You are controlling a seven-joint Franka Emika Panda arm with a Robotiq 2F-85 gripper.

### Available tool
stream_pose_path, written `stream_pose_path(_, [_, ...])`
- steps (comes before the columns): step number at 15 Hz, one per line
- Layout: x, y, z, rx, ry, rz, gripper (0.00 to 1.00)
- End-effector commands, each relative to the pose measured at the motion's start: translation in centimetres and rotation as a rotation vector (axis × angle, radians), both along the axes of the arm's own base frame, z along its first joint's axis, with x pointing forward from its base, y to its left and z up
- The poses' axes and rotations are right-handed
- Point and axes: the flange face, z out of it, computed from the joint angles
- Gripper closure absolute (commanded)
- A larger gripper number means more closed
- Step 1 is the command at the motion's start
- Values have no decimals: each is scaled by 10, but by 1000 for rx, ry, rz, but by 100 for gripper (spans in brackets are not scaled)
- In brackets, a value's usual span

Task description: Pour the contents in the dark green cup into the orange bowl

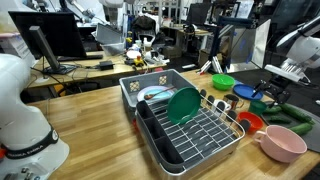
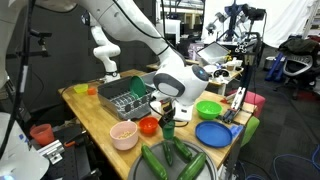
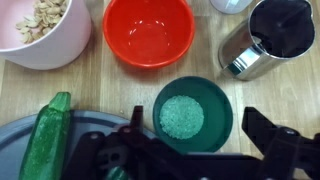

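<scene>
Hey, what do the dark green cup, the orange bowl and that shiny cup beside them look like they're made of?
The dark green cup is likely plastic: matte, evenly coloured, with soft highlights. The orange bowl is likely plastic too: smooth, slightly glossy, one solid colour. The shiny cup is probably polished metal, since its wall mirrors the surroundings.

A light wooden bench [image 1: 90,108] fills the foreground in both exterior views. In an exterior view, a dark monitor [image 1: 55,35] stands at ten o'clock on a cluttered desk [image 1: 95,70]. In an exterior view, a black curtain [image 2: 45,50] hangs at nine o'clock, and a dark office chair [image 2: 297,52] sits at two o'clock on grey floor [image 2: 295,125]
</scene>
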Motion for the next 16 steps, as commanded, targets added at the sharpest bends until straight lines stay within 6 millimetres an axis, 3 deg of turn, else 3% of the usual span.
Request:
stream_pose_path(1, [3, -5, -4, 25, -13, -12, 0])
stream_pose_path(16, [14, -11, -28, 21, 9, -15, 0])
